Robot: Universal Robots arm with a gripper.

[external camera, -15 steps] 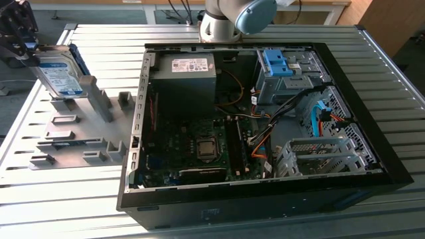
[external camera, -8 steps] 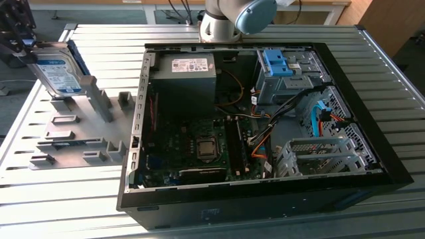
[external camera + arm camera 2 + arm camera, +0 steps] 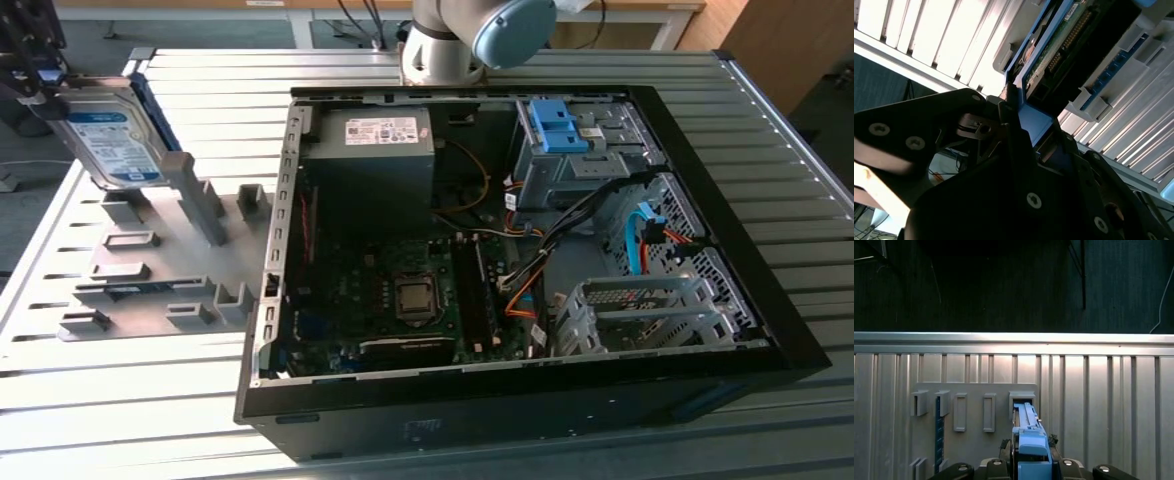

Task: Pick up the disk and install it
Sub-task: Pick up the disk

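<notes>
Evidently the hand [image 3: 1029,121] is clenched on the disk [image 3: 114,135]. In the second wrist view its dark fingers [image 3: 1010,112] sit on either side of the blue frame [image 3: 1031,447] at one end of the drive, and the green circuit board [image 3: 1061,47] runs away beyond them. In the exterior view the disk stands upright on edge at that view's far left, over the grey fixture plate [image 3: 147,270] on the slatted metal desk [image 3: 214,75]. Whether its lower edge is clear of the plate's holder I cannot tell. The open computer case [image 3: 801,340] lies well apart, toward the exterior view's right.

By my judgement the disk is stiff and fairly heavy for its size. Its smooth metal faces could slip, and it would take knocks badly. The exposed board should not be squeezed, so the plastic frame along the narrow edges looks the sound place to hold.

The disk's face carries a white-and-blue label [image 3: 118,145] whose print is too small to make out. A white sticker [image 3: 380,130] on the dark grey box [image 3: 374,175] inside the case is likewise unreadable.
</notes>
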